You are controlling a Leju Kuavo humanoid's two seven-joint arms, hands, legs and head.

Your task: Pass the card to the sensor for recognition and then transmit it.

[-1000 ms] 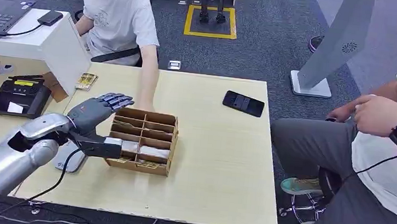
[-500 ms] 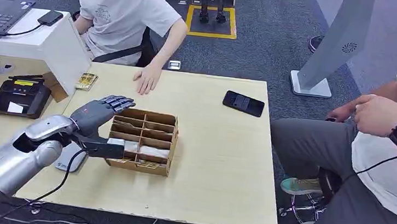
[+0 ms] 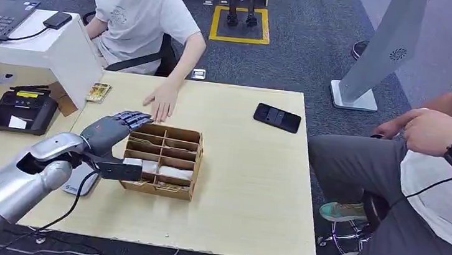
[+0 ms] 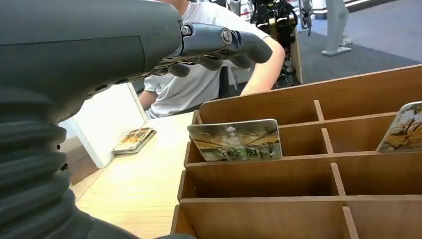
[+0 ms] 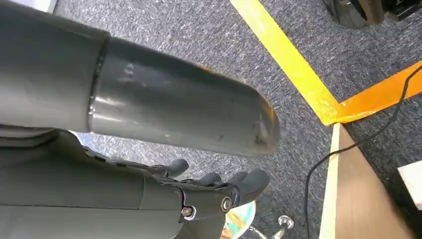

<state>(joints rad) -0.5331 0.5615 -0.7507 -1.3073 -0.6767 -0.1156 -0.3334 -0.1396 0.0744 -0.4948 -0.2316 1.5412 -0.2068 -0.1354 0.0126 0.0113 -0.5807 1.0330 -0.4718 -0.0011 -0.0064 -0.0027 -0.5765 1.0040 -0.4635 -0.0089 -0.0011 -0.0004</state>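
Pale wood counter (image 3: 249, 186); brown divided box (image 3: 178, 145); card (image 4: 235, 140) printed in green-brown scenery; black phone (image 3: 277, 117); dark grey fingers (image 3: 125, 118).

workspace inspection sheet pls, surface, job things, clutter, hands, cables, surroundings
surface: light wooden table, bare on its right half but for a black phone.
job's things: wooden divided box left of centre; a picture card stands in one compartment, another card further along; black card reader on the side desk.
clutter: black phone, small card stack, grey pad.
robot hands: left robot hand hovers at the box's left edge, fingers extended, holding nothing; right robot hand hangs over the floor, fingers extended, nothing in it.
cables: black cable over the table's front edge.
surroundings: a person's hand rests on the table; another seated person at right.
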